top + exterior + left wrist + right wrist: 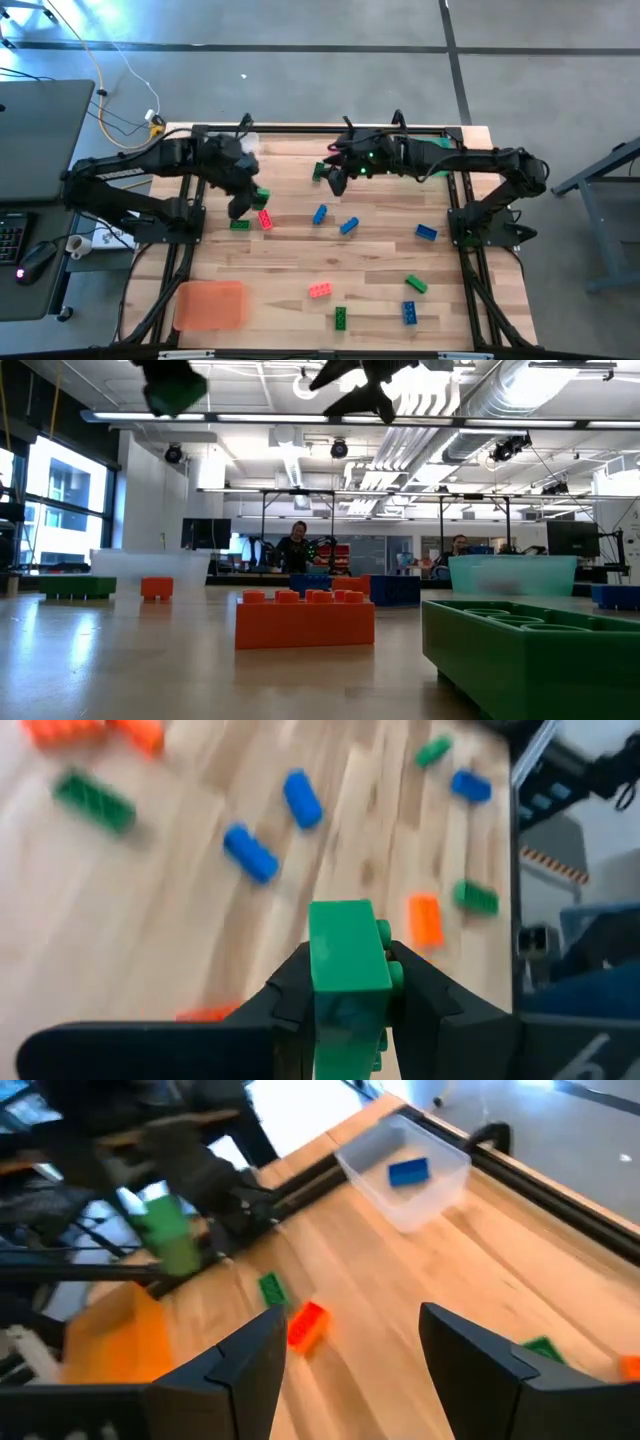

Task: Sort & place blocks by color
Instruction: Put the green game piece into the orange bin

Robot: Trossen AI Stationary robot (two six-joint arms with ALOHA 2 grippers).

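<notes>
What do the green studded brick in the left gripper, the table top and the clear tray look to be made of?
Green studded brick, clamped in the left gripper: likely moulded plastic, smooth, saturated colour, crisp edges. Table top: wood, pale planks with visible grain and seams. Clear tray holding a blue brick: probably translucent plastic, since the wood shows through its walls.

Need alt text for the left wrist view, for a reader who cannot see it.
The left gripper holds a green block upright between its jaws above the wooden table. Blue blocks, green blocks and an orange block lie scattered on the wood beyond.
</notes>
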